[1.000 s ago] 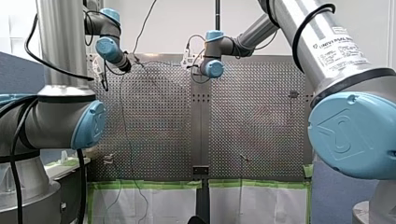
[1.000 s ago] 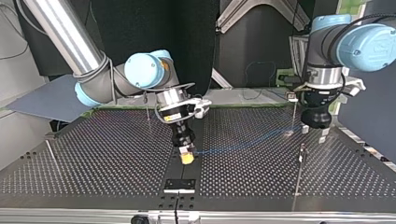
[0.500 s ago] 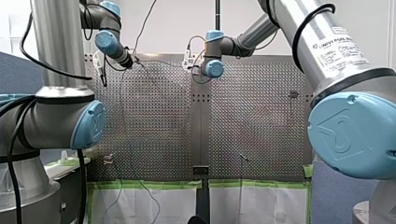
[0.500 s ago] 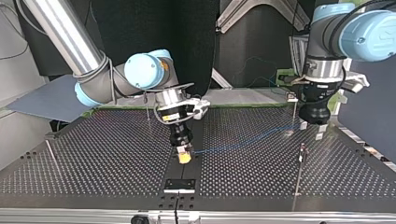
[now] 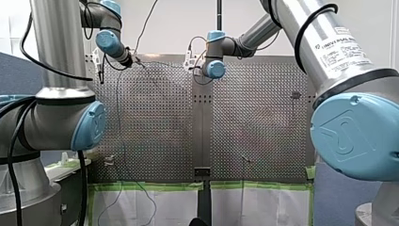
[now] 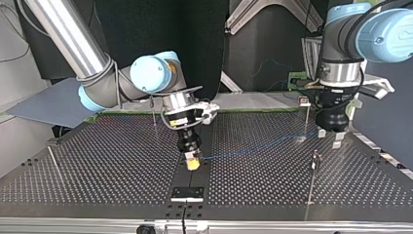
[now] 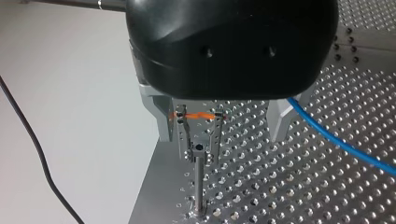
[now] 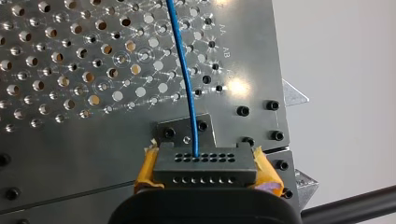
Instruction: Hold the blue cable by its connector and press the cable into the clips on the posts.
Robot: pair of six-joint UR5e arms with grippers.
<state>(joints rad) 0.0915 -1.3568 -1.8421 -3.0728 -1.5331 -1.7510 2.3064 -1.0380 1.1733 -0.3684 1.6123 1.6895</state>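
at the middle of the top view, low over the table (image 6: 97,161), my right gripper (image 6: 194,163) is clamped on the black connector (image 8: 205,161), its yellow pads (image 8: 145,173) pinching the two ends. the blue cable (image 8: 184,70) leaves the connector's face and runs across the table toward my left gripper (image 7: 219,137). it looks thin, light and limp, so i judge it will sag and wander unless kept taut; the stiff connector is the sound place to hold, and the wire wants only a gentle push at each clip. my left gripper's metal fingers (image 7: 161,123) stand wide apart, holding nothing, straddling a post (image 7: 200,186) and its clip (image 7: 198,148); the cable passes beside one finger, outside the gap, not yet in that clip
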